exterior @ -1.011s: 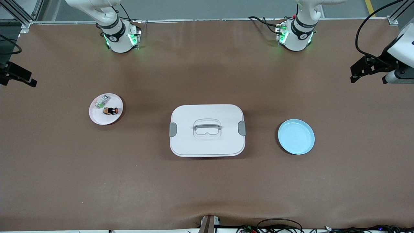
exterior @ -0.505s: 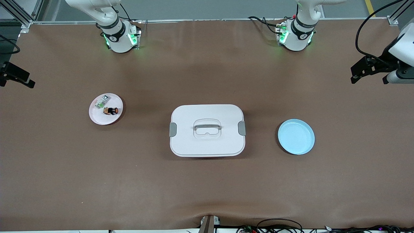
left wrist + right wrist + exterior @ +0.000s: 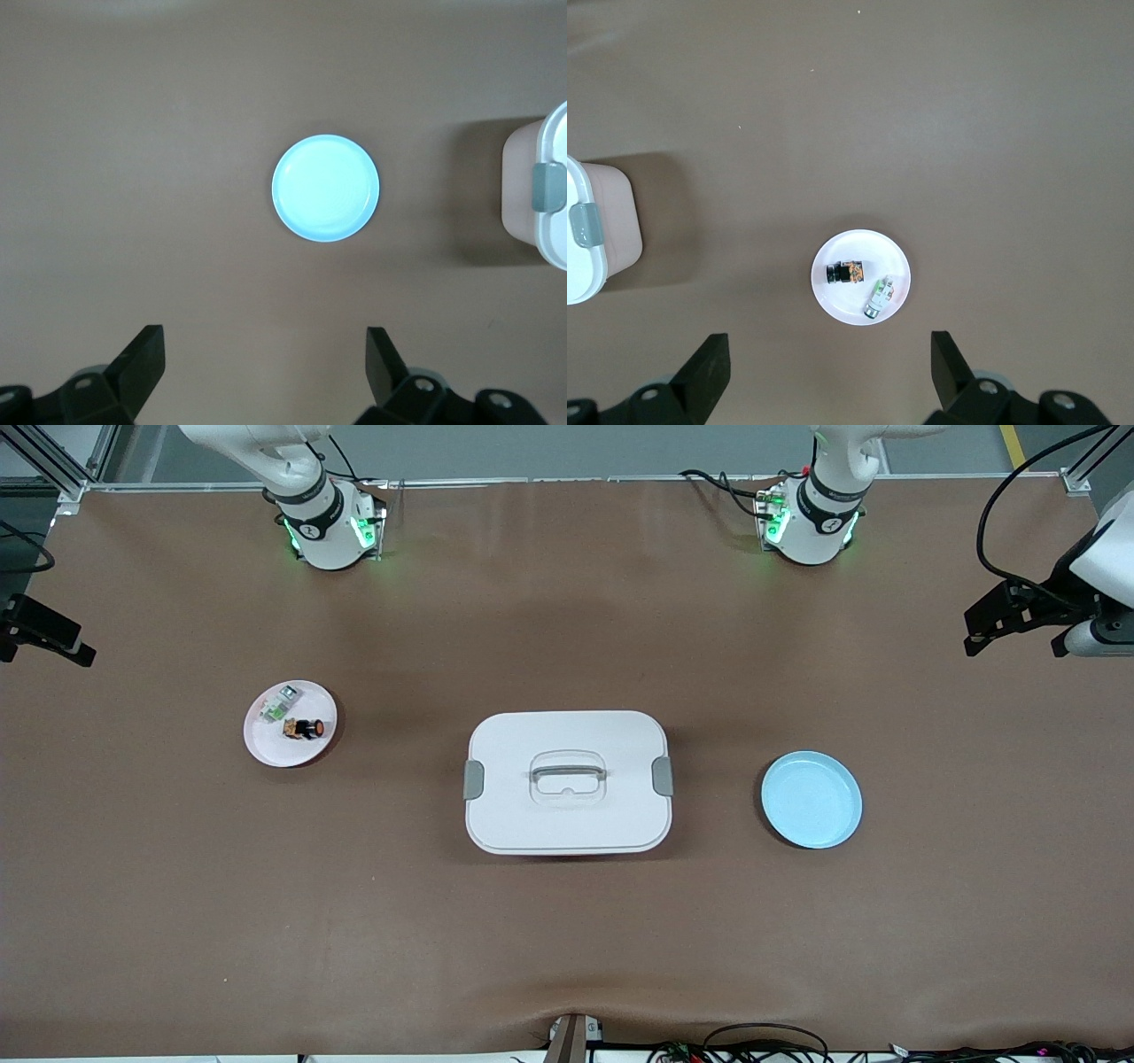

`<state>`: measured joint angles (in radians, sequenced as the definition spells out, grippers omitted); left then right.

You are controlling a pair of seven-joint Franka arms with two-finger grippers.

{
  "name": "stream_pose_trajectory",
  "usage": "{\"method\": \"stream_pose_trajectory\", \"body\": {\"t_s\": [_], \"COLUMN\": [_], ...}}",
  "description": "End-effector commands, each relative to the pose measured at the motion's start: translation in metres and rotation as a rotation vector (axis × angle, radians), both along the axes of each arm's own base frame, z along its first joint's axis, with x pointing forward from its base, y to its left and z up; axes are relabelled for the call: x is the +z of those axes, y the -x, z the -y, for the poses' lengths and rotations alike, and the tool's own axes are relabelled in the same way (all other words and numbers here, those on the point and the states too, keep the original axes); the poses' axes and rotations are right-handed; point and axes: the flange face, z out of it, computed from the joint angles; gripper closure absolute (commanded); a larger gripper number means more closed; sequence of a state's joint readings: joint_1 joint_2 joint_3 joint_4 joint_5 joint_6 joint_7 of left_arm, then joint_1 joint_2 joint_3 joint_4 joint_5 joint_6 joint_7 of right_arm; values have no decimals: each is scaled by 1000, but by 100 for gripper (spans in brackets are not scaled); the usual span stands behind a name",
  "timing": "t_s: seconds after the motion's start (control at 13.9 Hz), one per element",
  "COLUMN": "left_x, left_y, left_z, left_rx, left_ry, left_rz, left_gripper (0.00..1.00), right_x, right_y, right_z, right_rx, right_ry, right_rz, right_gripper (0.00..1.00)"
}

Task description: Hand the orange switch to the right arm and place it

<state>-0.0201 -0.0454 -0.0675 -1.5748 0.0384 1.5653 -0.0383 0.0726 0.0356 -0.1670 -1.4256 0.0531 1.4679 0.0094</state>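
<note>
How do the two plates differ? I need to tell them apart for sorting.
The pink plate holds two small parts, the orange switch and a whitish part; the blue plate holds nothing. The pink plate lies toward the right arm's end of the table, the blue plate toward the left arm's end. The blue plate looks a bit larger and lies nearer the front camera. Both are round and flat on the table.

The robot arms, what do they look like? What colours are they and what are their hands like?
Both arms are white, rounded tubes with black bands at the joints. Each base glows with green lights, and black cables trail from the left arm's base and the right arm's base. The left gripper and right gripper are black, each with two flat, wedge-shaped fingers and small round screw holes.
</note>
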Motion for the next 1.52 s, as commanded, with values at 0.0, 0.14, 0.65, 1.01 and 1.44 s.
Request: {"method": "stream_pose_trajectory", "body": {"t_s": [0.0,0.14,0.65,1.01,1.44], "left_x": [3,3,6,9,11], "left_y": [1,1,2,3,3], "left_z": [-4,-4,-9,-12,-20], "left_rx": [17,17,26,30,44], "left_ry": [-1,-2,0,0,2], "left_rz": [-14,-12,-8,-5,0], "left_gripper": [0,0,0,0,0], "right_x": [5,5,5,4,5], "right_y": [7,7,6,7,7], "right_z": [0,3,5,7,8], "right_rx": [-18,-24,-29,-35,-35], "right_ry": [-12,-13,-14,-14,-14], "right_rz": [12,13,16,13,16], "right_gripper": [0,0,0,0,0]}}
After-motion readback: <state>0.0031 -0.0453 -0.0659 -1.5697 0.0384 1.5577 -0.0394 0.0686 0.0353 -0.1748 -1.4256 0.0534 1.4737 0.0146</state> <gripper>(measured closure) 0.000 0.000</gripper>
